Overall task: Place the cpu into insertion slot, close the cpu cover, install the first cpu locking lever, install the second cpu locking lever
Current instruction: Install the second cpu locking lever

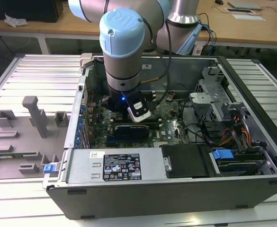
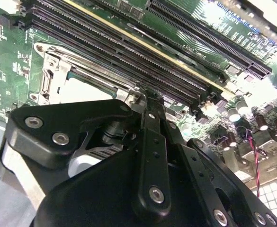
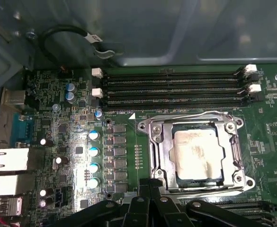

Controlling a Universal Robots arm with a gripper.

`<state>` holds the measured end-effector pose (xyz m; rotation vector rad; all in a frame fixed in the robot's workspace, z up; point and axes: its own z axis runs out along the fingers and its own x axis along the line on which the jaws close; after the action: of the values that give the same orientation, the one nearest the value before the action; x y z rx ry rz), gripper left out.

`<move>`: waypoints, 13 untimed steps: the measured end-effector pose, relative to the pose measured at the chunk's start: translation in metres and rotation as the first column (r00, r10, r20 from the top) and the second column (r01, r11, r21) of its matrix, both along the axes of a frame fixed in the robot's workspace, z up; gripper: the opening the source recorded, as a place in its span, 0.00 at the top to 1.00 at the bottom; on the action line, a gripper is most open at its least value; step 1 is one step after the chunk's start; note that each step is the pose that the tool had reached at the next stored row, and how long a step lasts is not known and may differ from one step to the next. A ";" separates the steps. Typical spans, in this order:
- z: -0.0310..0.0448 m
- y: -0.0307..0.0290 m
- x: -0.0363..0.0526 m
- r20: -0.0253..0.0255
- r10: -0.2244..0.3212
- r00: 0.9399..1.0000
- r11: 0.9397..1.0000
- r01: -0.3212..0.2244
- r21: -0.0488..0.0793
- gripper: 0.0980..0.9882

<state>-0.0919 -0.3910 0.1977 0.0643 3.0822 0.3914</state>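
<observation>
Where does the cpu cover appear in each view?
Exterior view: the arm stands in front of that part of the motherboard.
First wrist view: the cpu cover frames the cpu.
Second wrist view: cpu cover, partly behind the gripper.
Shared landmark: the memory slots alongside it.

Cpu [image 3: 196,153] in insertion slot [image 3: 163,156].

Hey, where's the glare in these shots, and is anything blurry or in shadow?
In the first wrist view, bright glare washes out the board around the capacitors, and the cpu face shines pale. In the second wrist view, the end effector linkage up close looks soft, and glare whitens the motherboard corner. In the exterior view, the arm shadows the case interior.
</observation>
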 end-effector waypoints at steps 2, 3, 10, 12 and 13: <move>-0.0003 0.0001 0.0000 0.000 0.000 1.000 1.000 0.000 0.000 0.99; -0.0003 0.0001 0.0000 0.000 0.000 1.000 1.000 0.000 -0.001 0.99; 0.0087 0.0001 0.0000 0.001 0.000 1.000 1.000 0.000 -0.001 0.99; 0.0143 0.0001 0.0000 0.001 0.000 1.000 1.000 0.000 -0.001 0.99; 0.0186 0.0001 0.0000 0.001 0.000 1.000 1.000 0.000 -0.001 0.99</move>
<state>-0.0919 -0.3909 0.2163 0.0641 3.0815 0.3891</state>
